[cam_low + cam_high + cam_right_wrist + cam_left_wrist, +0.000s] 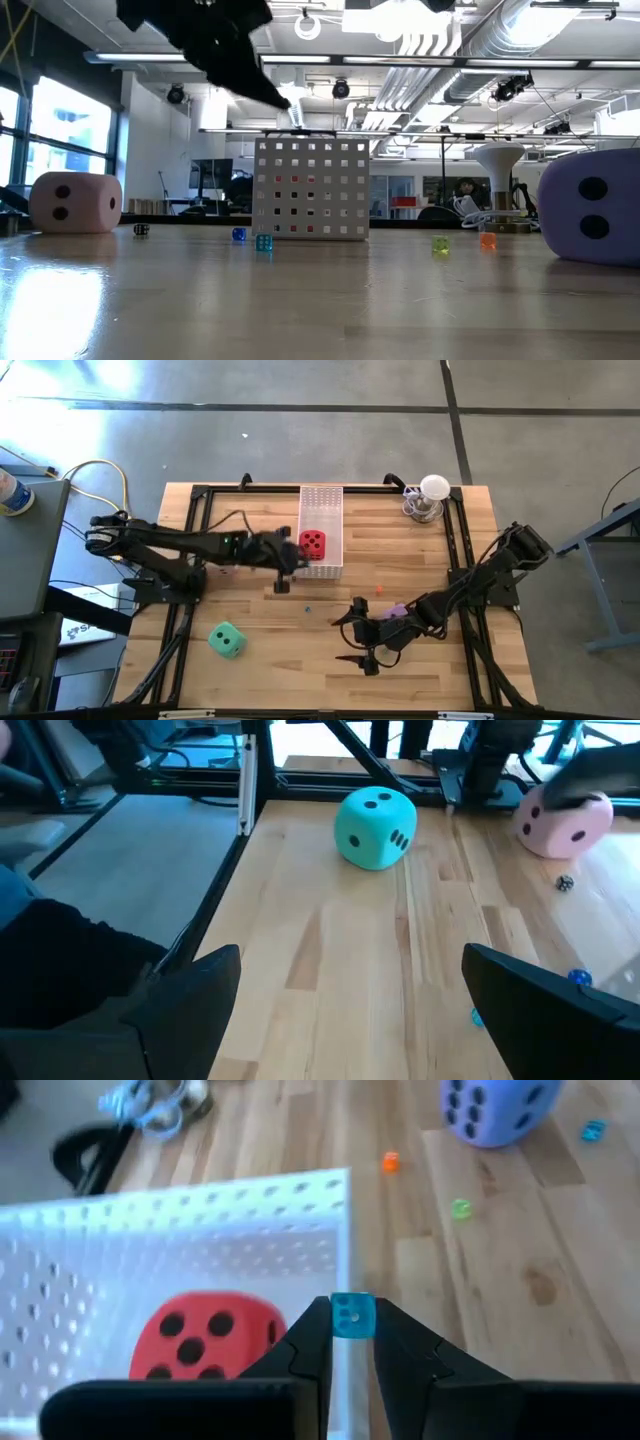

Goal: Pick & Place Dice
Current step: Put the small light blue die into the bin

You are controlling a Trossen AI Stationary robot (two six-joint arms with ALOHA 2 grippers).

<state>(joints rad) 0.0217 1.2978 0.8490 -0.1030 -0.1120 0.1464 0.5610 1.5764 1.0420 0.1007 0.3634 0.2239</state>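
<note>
Left tool (352,1342): pinching a small blue die (352,1316) above the white tray's (200,1230) edge.
Right tool (350,990): wide apart, holding nothing, well above the counter (270,660).
Red die (313,543): inside the tray.
Green die (228,640): counter's near left.
Purple die (398,611): beside the right tool.
Pink die (75,202): on the counter's left side.

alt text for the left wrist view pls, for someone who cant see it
The left pincer is shut on a small blue die, held at the wall of a white perforated tray with a red die inside. Beyond, on the wooden table, sit a purple die and tiny orange, green and blue dice.
</note>
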